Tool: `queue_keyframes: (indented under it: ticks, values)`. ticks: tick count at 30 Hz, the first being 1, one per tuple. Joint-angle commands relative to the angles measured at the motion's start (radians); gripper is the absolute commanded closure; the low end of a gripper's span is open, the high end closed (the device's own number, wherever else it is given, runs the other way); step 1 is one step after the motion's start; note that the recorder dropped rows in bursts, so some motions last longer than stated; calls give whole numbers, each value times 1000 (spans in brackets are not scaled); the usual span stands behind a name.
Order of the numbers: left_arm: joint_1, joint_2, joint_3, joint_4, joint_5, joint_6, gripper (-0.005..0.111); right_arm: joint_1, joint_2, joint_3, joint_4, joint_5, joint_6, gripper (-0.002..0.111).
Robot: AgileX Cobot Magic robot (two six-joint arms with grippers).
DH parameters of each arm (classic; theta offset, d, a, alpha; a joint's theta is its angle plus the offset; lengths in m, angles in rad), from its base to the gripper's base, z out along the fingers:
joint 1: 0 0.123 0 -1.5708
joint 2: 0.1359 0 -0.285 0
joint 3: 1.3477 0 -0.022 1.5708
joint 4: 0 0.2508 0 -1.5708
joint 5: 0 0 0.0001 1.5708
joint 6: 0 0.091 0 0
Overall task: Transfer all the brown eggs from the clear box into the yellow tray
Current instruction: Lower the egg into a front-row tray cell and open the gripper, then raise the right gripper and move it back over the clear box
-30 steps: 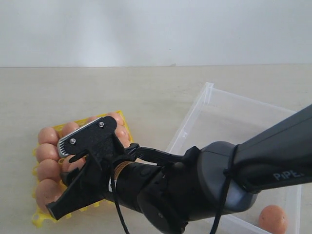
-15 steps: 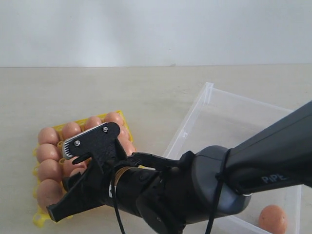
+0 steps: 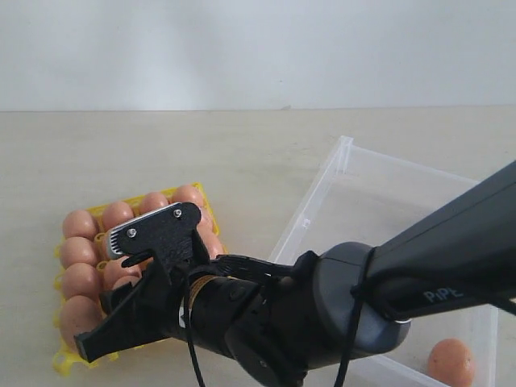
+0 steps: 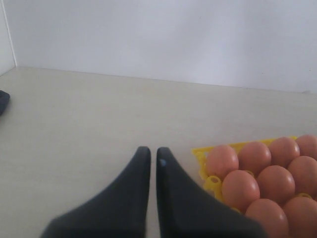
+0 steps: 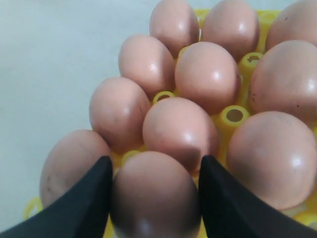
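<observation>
Right hand (image 5: 154, 163) pinches one brown egg (image 5: 154, 198) across its flanks, low over the yellow tray (image 5: 234, 115) and close among the seated eggs (image 5: 208, 74). Left hand (image 4: 149, 154) is pressed together, empty, above the bench (image 4: 74, 114) beside the tray. One loose egg (image 3: 451, 363) lies in the clear box (image 3: 345, 157). Judgement: the shell is light, rigid, smooth and brittle. Hold it across the widest girth with light pressure, avoiding knocks against neighbours.
</observation>
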Motion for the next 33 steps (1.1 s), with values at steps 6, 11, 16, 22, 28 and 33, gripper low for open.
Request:
queue_keyframes:
  ticks: [6,11,16,22,28,33]
  values:
    - [-2,-3,3,-7,-7,-2,103,1,9,2,-73,57,41,61]
    - [-2,-3,3,-7,-7,-2,103,1,5,2,-73,55,61,57]
    - [-2,-3,3,-7,-7,-2,103,1,-38,2,-73,56,66,57]
    - [-2,-3,3,-7,-5,-2,103,1,-164,2,-73,57,-1,57]
    - [-2,-3,3,-7,-5,-2,103,-38,-325,-9,98,298,-18,61]
    - [-2,-3,3,-7,-7,-2,103,-198,-375,-90,45,845,-91,67]
